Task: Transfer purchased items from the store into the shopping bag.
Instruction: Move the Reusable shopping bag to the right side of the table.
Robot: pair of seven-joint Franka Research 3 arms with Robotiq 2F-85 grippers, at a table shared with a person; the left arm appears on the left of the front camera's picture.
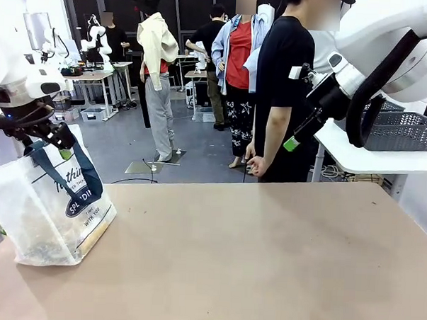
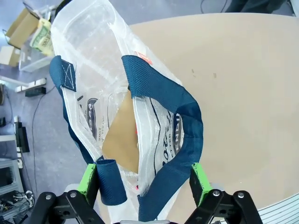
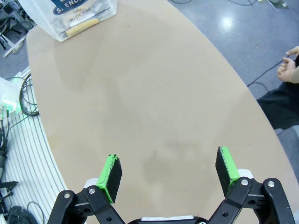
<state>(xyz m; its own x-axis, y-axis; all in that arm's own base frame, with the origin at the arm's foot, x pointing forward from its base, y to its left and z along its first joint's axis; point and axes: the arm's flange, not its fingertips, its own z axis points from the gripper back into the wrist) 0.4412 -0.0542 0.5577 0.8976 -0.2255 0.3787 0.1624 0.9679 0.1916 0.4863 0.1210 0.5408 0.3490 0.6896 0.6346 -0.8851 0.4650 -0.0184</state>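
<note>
The shopping bag [image 1: 45,209] stands at the near left edge of the surface [image 1: 266,261], and you can see a flat brown cardboard piece [image 2: 122,135] already inside it. Your left gripper [image 2: 145,179] is spread wide over the bag's mouth, the navy handles [image 2: 163,98] lying between its pads, pinching nothing. Your right gripper [image 3: 168,170] is spread and empty above bare surface. The basket [image 1: 399,129] rests on a white table far right, so judge for yourself what remains.
</note>
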